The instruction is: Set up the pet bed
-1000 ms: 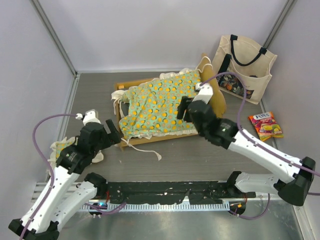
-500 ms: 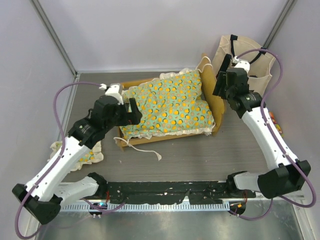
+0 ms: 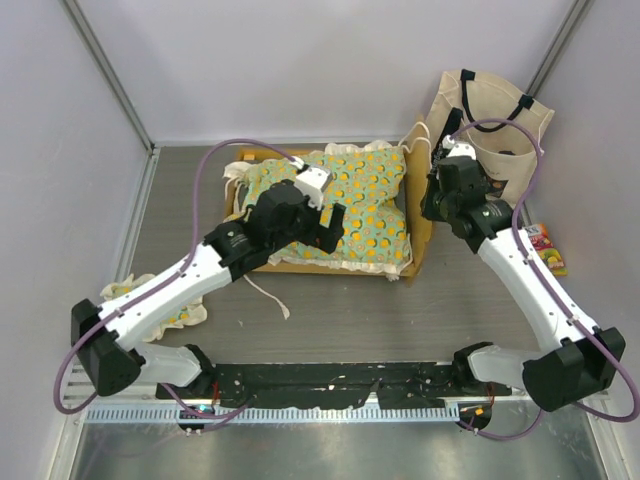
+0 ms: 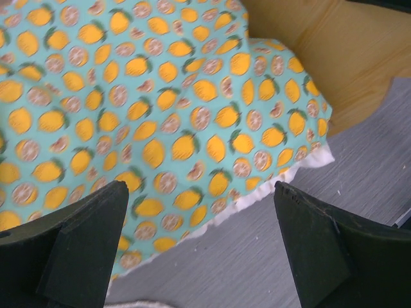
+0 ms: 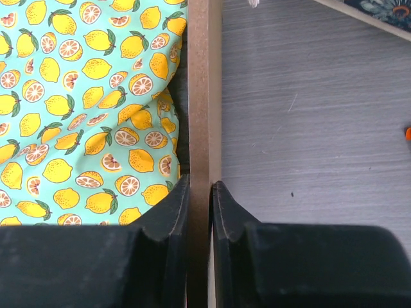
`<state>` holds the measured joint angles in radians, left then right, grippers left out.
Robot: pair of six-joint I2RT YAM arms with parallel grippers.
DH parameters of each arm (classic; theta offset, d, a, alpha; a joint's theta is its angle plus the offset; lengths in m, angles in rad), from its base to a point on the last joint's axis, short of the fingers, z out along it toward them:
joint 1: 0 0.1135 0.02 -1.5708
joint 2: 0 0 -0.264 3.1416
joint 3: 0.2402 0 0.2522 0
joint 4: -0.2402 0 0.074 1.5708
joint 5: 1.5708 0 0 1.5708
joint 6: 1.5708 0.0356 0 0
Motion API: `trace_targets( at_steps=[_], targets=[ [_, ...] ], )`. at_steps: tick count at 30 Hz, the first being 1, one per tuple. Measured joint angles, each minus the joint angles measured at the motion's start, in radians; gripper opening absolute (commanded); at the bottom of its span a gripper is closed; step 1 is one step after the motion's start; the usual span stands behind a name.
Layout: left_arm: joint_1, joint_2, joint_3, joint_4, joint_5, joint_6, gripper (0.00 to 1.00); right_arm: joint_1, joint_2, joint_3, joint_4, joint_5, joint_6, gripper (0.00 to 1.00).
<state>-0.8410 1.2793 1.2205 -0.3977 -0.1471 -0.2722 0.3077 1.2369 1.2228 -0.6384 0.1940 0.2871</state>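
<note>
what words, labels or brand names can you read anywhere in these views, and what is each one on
No text can be read in any view.
candy packet: half hidden, lettering too small and blurred to read.
tote bag: a dark printed patch on its pocket, no legible words.
mattress cushion: citrus fruit print only, no text.
headboard: bare wood, no label.
</note>
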Motion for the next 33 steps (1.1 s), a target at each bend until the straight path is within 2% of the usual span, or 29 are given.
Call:
trace_targets(
  at_steps=[5, 6, 17, 23, 24, 31, 32, 33],
  targets=[
    [-0.074, 0.139, 0.045, 0.092, 0.039, 0.119, 1.0, 0.103, -0.069, -0.066, 0.012, 0.124, 0.095, 0.08],
    [-0.085, 0.158, 0.047, 0.1, 0.046, 0.134, 1.0, 0.111, -0.079, -0.074, 0.012, 0.133, 0.106, 0.11],
    [-0.274, 0.295, 0.057, 0.224, 0.055, 0.234, 1.0, 0.122, -0.132, -0.122, 0.03, 0.14, 0.154, 0.21],
    [-0.327, 0.396, 0.075, 0.276, -0.021, 0.285, 0.97, 0.123, -0.14, -0.13, 0.042, 0.107, 0.189, 0.36],
    [-0.327, 0.412, 0.075, 0.281, -0.051, 0.291, 0.92, 0.123, -0.145, -0.132, 0.04, 0.098, 0.196, 0.4],
    [-0.322, 0.488, 0.076, 0.299, -0.217, 0.33, 0.7, 0.126, -0.188, -0.139, 0.021, 0.081, 0.217, 0.47],
    [-0.322, 0.492, 0.078, 0.301, -0.23, 0.329, 0.57, 0.125, -0.191, -0.139, 0.019, 0.085, 0.217, 0.48],
    [-0.323, 0.496, 0.081, 0.301, -0.238, 0.329, 0.5, 0.124, -0.193, -0.139, 0.014, 0.089, 0.217, 0.49]
  ],
)
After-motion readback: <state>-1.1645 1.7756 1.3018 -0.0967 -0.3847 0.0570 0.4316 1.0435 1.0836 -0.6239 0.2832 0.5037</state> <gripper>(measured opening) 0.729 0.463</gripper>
